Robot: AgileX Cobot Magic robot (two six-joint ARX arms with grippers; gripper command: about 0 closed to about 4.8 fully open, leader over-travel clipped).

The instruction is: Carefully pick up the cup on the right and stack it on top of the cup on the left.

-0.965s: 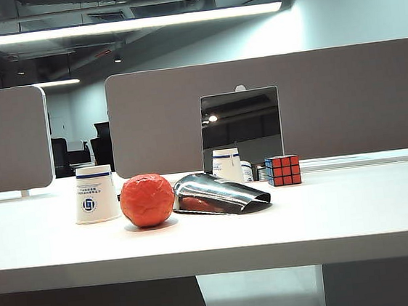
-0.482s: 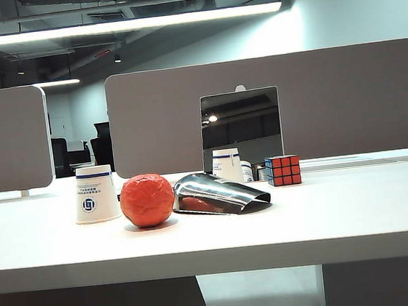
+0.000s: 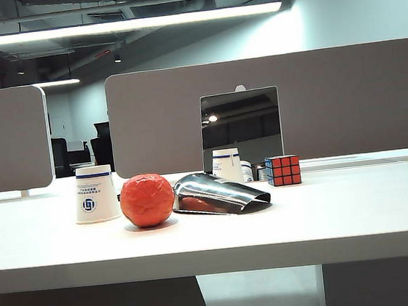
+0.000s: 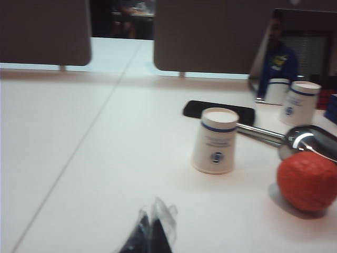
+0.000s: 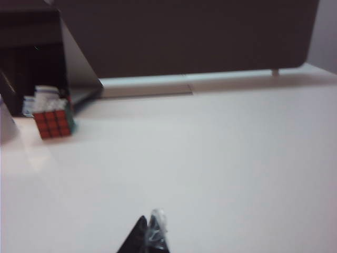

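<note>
Two paper cups on white table (image 3: 341,211), both upside down, so nothing seen inside either. Left cup (image 3: 96,194): white, tapered, blue band near top, blue logo on side; stands at table's left, just beside orange ball (image 3: 148,200). Right cup (image 3: 227,165): same type, further back, in front of mirror (image 3: 241,127), partly hidden by metal scoop (image 3: 219,194).

Materials/shapes: ball is orange-red w/ wrinkled, crumpled surface, roughly round. Scoop is polished steel, curved, lying on its side, long handle toward the back in left wrist view. Puzzle cube (image 3: 283,170) w/ red and blue faces, black grid, right of right cup. Flat black slab, prob. phone (image 4: 218,112), lies behind left cup. Grey partition panels (image 3: 345,101) behind table.

Claws: neither visible in exterior view. Left claw (image 4: 151,232) low over bare table, tips together, closed on nothing; left cup ahead of it and toward ball, well apart. Right claw (image 5: 149,237) likewise tips together, nothing held, over bare table; cube far ahead to one side. Right cup not clearly in right wrist view.
</note>
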